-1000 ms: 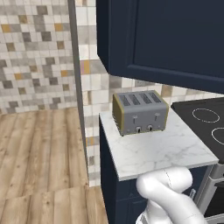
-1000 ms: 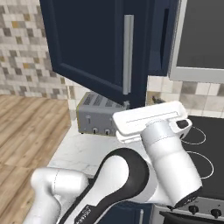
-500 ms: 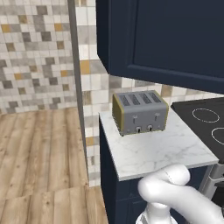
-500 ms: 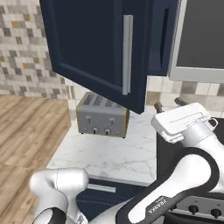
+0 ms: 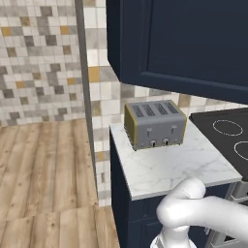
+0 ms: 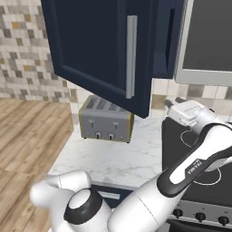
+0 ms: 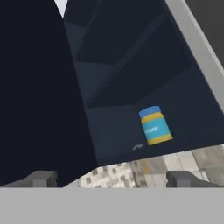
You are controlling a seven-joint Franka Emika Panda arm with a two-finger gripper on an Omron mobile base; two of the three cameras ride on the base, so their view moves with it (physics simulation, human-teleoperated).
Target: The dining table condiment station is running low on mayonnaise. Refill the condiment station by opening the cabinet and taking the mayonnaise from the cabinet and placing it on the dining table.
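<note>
The cabinet [image 6: 95,50] hangs above the counter with its door swung open and a long silver handle [image 6: 131,56] on it. Its dark inside [image 7: 131,83] holds the mayonnaise [image 7: 155,125], a small jar with a blue lid and a yellow and light-blue body, standing on the shelf. My gripper [image 6: 173,103] is to the right of the open door, below the cabinet opening and above the stove. It is open [image 7: 111,179], with nothing between its fingers, well short of the jar. The dining table is out of view.
A silver four-slot toaster [image 5: 155,124] stands on the short marble counter [image 5: 169,167]. A black cooktop [image 6: 199,154] lies to its right, a dark microwave [image 6: 210,38] above it. A tiled wall and a wooden floor [image 5: 43,169] lie to the left.
The hand has swung right, from in front of the open door's lower edge to the space over the stove beside the door. The door and the toaster have stayed put.
</note>
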